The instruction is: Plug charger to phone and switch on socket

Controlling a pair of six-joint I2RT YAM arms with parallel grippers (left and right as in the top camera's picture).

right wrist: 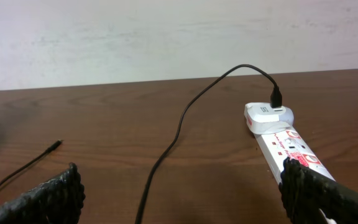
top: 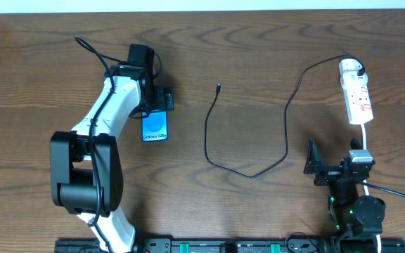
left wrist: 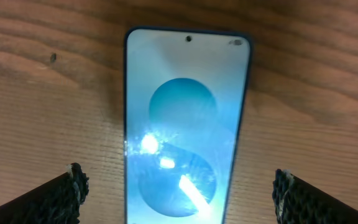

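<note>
The phone (top: 155, 128) lay flat and face up on the wooden bench (top: 259, 42), its screen lit with a pale blue blob. The left end effector (top: 157, 105) hung right over the phone's far end. In the left wrist view its fingers (left wrist: 67, 193) stood wide, one on each side of the phone (left wrist: 185, 124), both clear of the phone's edges and holding nothing.

The charger cable (top: 209, 140) lay loose on the bench to the right of the phone, apart from it. Its small black connector tip (top: 218, 88) rested on the wood, the nearer end of the cable to the phone, plugged into nothing. From the tip the cable curved toward the front, then swept up and further away from the phone to a white plug (top: 352, 68). The plug sat in the far end of the power strip (top: 358, 98), which lay well to the right of the phone.

A white cord (top: 365, 133) ran from the strip's near end toward the right arm. The right end effector (top: 315, 160) hovered well right of the phone, nearer the front edge than the strip. Its fingers (right wrist: 55, 196) were spread wide and empty. The right wrist view showed the cable (right wrist: 179, 124), the tip (right wrist: 58, 144), the plug (right wrist: 267, 115) and the strip (right wrist: 291, 146) beyond them.
</note>
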